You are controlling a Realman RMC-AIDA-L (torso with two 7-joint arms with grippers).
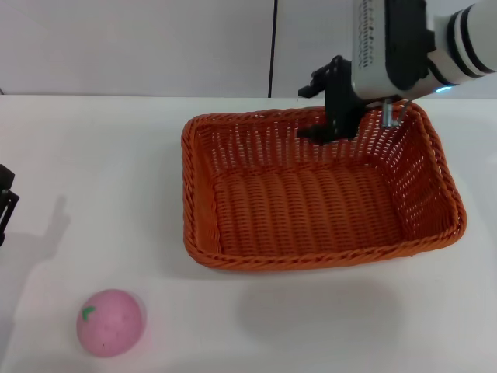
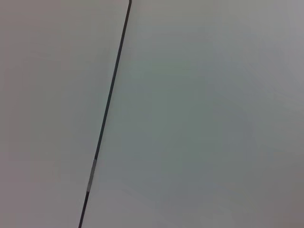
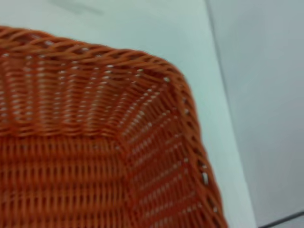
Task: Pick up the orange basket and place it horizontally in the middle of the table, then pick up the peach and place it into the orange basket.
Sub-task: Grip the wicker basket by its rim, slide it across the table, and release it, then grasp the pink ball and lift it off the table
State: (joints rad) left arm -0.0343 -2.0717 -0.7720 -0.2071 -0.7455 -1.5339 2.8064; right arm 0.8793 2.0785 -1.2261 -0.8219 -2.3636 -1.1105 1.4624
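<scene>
With our right hand (image 1: 330, 124) at the far rim of the orange basket (image 1: 311, 210), its claw partly open and opening, we should seat the basket level on the bench (image 1: 101, 155) before fetching the peach (image 1: 110, 322), which lies well apart near our parked left hand (image 1: 6, 203).

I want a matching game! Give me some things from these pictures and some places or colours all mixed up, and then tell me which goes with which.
Things:
1. large orange woven wicker basket
2. small pink round toy peach
3. right claw
4. wide white flat table

Places or colours:
A. black, at the basket's far rim
B. near the front left of the table, outside the basket
C. plain white, under everything
D. in the middle of the table, nothing inside it

Pairs: 1-D, 2-B, 3-A, 4-C
</scene>
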